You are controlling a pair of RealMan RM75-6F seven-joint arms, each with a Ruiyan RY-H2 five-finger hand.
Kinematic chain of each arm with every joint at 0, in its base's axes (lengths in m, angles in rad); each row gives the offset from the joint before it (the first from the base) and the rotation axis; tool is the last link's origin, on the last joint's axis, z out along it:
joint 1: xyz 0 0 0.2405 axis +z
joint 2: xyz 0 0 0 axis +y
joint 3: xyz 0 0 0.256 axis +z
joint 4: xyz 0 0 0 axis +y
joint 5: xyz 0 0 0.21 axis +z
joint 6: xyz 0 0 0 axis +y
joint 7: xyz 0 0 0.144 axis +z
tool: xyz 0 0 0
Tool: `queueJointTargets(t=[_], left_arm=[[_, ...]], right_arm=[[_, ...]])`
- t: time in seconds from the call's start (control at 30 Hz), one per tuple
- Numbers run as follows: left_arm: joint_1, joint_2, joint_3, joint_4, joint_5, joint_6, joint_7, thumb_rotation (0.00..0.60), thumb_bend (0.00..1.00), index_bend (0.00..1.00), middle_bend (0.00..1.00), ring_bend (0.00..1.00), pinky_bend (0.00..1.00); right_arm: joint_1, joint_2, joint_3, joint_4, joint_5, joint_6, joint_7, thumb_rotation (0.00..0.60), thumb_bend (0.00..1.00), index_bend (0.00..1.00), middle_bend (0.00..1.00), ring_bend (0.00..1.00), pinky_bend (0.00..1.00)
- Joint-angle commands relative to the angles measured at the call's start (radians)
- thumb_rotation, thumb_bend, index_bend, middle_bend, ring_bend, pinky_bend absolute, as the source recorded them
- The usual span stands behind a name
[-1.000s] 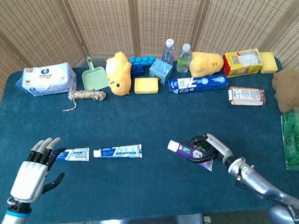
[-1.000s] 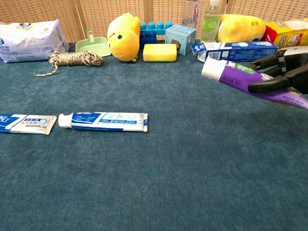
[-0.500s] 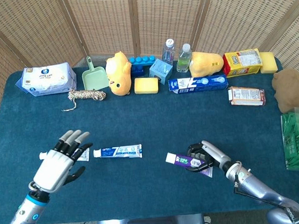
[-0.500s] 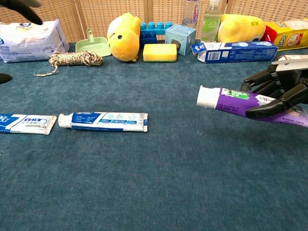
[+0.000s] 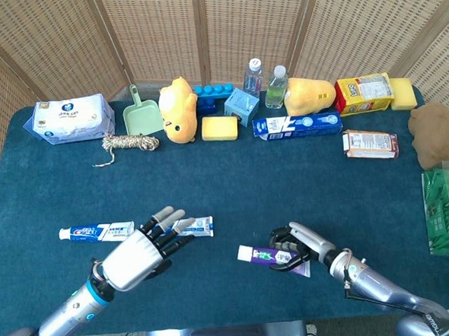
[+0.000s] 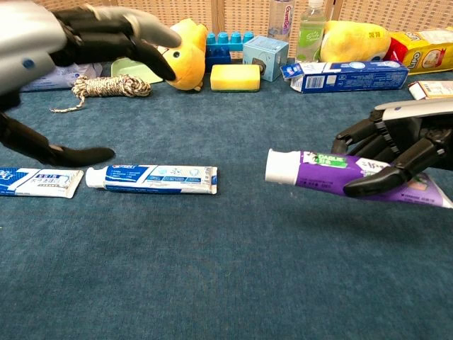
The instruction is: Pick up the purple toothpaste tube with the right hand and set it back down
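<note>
My right hand [image 5: 296,245] [image 6: 400,149] grips the purple toothpaste tube [image 5: 264,254] [image 6: 333,170], which lies level with its white cap pointing left. In the chest view the tube hangs a little above the blue cloth. My left hand [image 5: 142,251] [image 6: 64,42] is open with fingers spread, hovering over the left end of a blue and white toothpaste tube [image 5: 184,227] [image 6: 152,178]. It holds nothing.
A second blue toothpaste tube [image 5: 96,232] [image 6: 39,182] lies at the left. Along the back stand a wipes pack [image 5: 70,119], green dustpan [image 5: 140,112], yellow plush [image 5: 178,100], yellow sponge [image 5: 220,128], bottles [image 5: 277,86] and a toothpaste box [image 5: 296,125]. A green basket [image 5: 448,208] sits at the right edge.
My right hand has carried the purple tube left and toward me, lower over the cloth. My left hand has swept right, now over the nearer blue tube.
</note>
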Motion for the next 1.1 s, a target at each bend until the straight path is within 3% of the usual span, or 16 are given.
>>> queueJointTargets(t=[0.03,0.47,1.1], left_arm=[[-0.022,-0.033,0.019,0.037,0.026,0.005,-0.02,0.6,0.24,0.21,0.1,0.05,0.1],[-0.053,-0.11,0.052,0.13,0.061,0.05,-0.063,0.6,0.24,0.21,0.09,0.04,0.1],[-0.083,-0.115,0.067,0.095,0.024,0.016,-0.006,0.6,0.24,0.28,0.1,0.04,0.1]], right_arm=[[0.011,-0.005,0.001,-0.005,0.008,-0.012,-0.003,0.6,0.32,0.87,0.74,0.68,0.77],[0.04,-0.019,0.013,-0.018,-0.014,-0.063,0.055,0.6,0.32,0.87,0.74,0.68,0.77],[0.099,-0.072,0.021,0.027,-0.013,-0.115,0.066,0.6,0.32,0.87,0.74,0.69,0.77]])
